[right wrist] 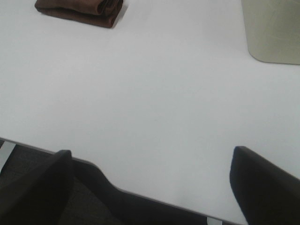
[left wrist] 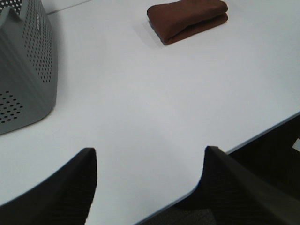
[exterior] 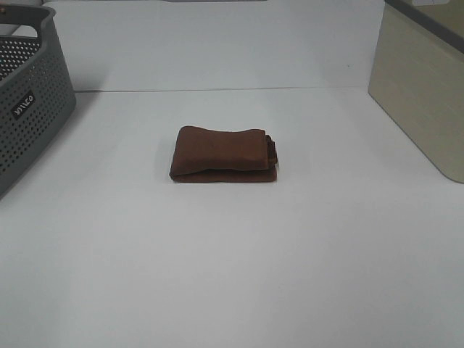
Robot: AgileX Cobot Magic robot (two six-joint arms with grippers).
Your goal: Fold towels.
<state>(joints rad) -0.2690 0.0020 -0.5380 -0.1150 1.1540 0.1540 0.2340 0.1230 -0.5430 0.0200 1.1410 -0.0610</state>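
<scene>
Towel (exterior: 223, 155) is my landmark: it lies folded into a thick brown packet on the white table (exterior: 232, 275), with layered ends showing on its right side. Left of the towel, well apart, I see the grey perforated basket (exterior: 29, 109) at the table edge. Right of the towel, also well apart, stands a beige bin (exterior: 424, 101). Between these and the towel the surface is bare. My left gripper (left wrist: 147, 187) hangs over the near table edge with fingers partly open, holding nothing. My right gripper (right wrist: 150, 183) is spread apart, holding nothing, near that same edge.
</scene>
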